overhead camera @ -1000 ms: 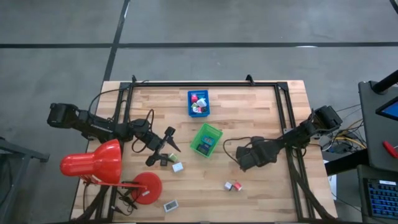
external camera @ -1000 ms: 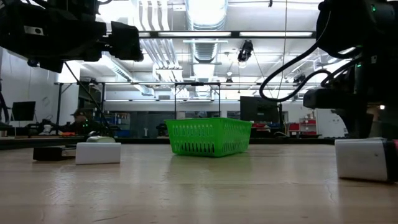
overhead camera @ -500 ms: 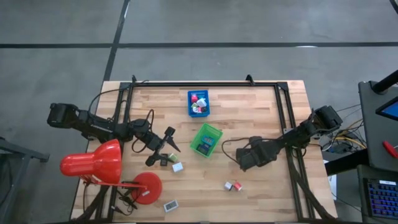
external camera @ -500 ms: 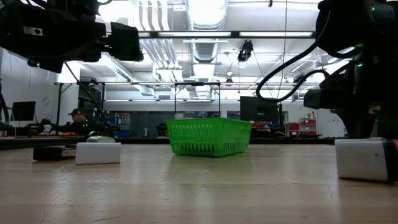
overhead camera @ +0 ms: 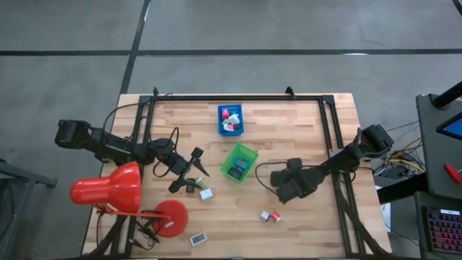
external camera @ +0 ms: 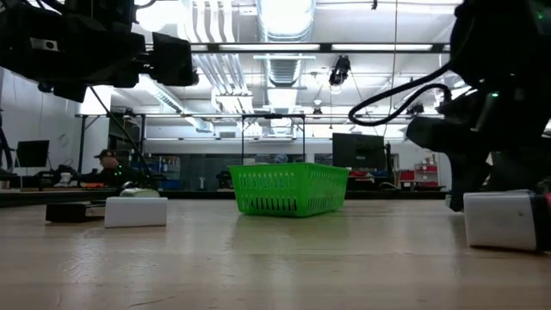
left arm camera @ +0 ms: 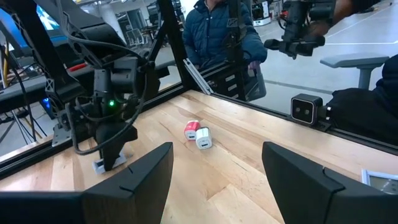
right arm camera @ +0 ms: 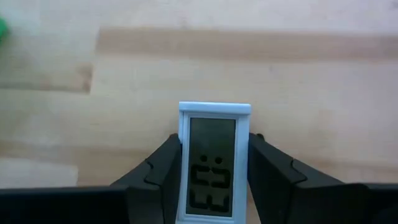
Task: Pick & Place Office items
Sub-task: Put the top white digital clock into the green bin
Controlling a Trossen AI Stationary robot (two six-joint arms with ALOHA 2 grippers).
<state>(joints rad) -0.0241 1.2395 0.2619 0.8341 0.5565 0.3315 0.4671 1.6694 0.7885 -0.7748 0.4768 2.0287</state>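
Right pincer (right arm camera: pixel 214 180) is closed on a small white-framed clock with an LCD face (right arm camera: pixel 213 163); a finger (right arm camera: pixel 155 177) presses each long side, and the display faces the wrist camera. It sits just above the bare wooden counter (overhead camera: pixel 303 123), right of the green tray (overhead camera: pixel 239 161). In the high view the right pincer (overhead camera: pixel 289 186) is right of centre.

Left pincer (left arm camera: pixel 214 180) is spread wide with nothing between the fingers (left arm camera: pixel 134 180), hovering over the left of the counter next to the red desk lamp (overhead camera: pixel 115 189). In the high view the left pincer (overhead camera: pixel 189 173) has a white piece (overhead camera: pixel 206 193) just near of it.

Red and white cubes (overhead camera: pixel 270 215) lie touching, near of the right pincer. Another clock-like piece (overhead camera: pixel 197 237) lies at the near edge. Blue tray (overhead camera: pixel 230 120) at far centre holds several pieces.
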